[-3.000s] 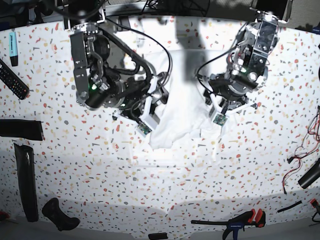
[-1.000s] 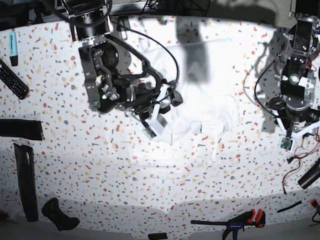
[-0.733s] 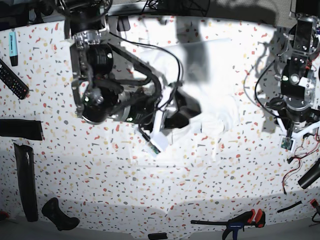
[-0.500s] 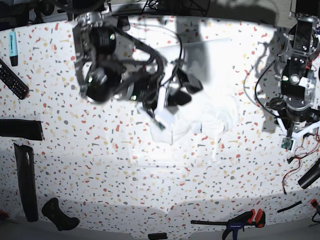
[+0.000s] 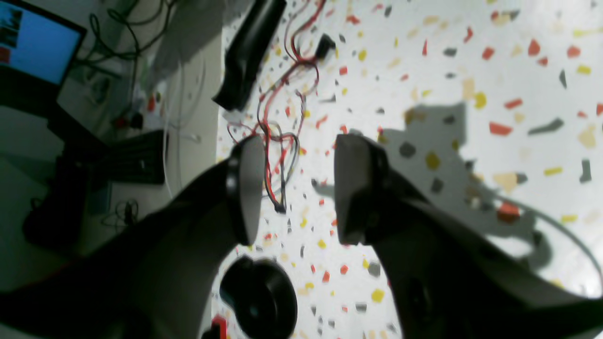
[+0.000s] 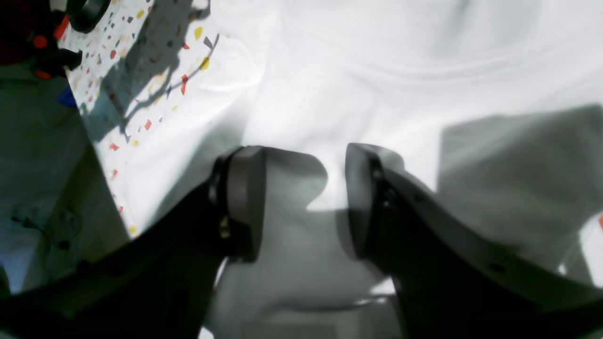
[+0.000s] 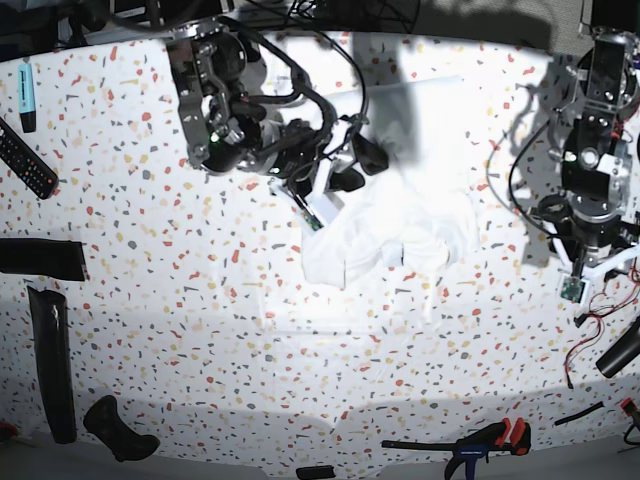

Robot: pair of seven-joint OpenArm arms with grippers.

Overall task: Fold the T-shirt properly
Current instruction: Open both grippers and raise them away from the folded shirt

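I judge this to be mid-fold: the T-shirt [image 7: 400, 215] lies in the middle of the speckled desk [image 7: 200, 330], toward the far edge, with its near part bunched into a rumpled heap instead of a flat layer. Neither arm has any cloth at this moment.

My right claw [image 6: 301, 197] hangs over the shirt's left side with its jaws released, a wide gap between them. Through that gap I see only white fabric and the claw's own shadow. Nothing sits between the fingers [image 6: 242, 202], and I cannot tell whether the tips touch the cloth or hover just above it.

My left claw [image 5: 294, 188] is parked well apart from the shirt, near the desk's edge. It is also released, empty, jaws spread, with a tangle of red wires [image 5: 278, 117] and bare speckled surface showing below. A black cylinder [image 5: 247, 52] lies beyond the wires.

For the next move I would want the right claw to pick a clean edge or corner of the heap, not a random bunch. The left arm would have to come in from the side to take the matching corner, so the layer can be drawn flat.
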